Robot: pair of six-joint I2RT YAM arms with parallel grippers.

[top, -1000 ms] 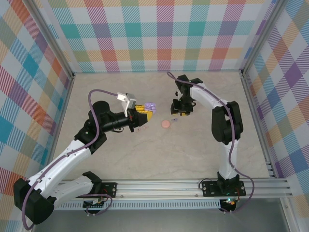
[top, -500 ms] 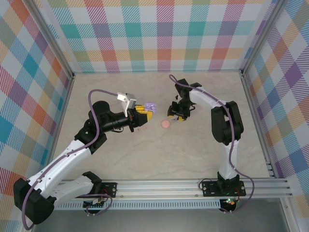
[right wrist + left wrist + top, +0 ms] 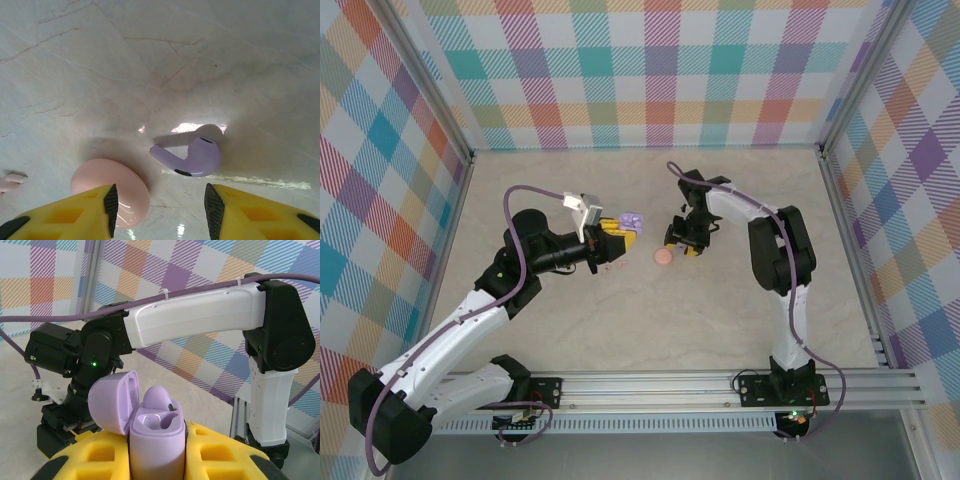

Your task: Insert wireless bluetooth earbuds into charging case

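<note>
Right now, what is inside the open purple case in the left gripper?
The purple case, clamped in the left gripper, holds one purple earbud in one well. The other well looks vacant, though its bottom is hidden by the rim.

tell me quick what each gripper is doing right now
left gripper: closed on the open purple charging case
right gripper: open, empty, facing a purple earbud

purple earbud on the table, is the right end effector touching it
Apart. Right wrist view shows bare table between the purple earbud and the fingers of the open right end effector.
</note>
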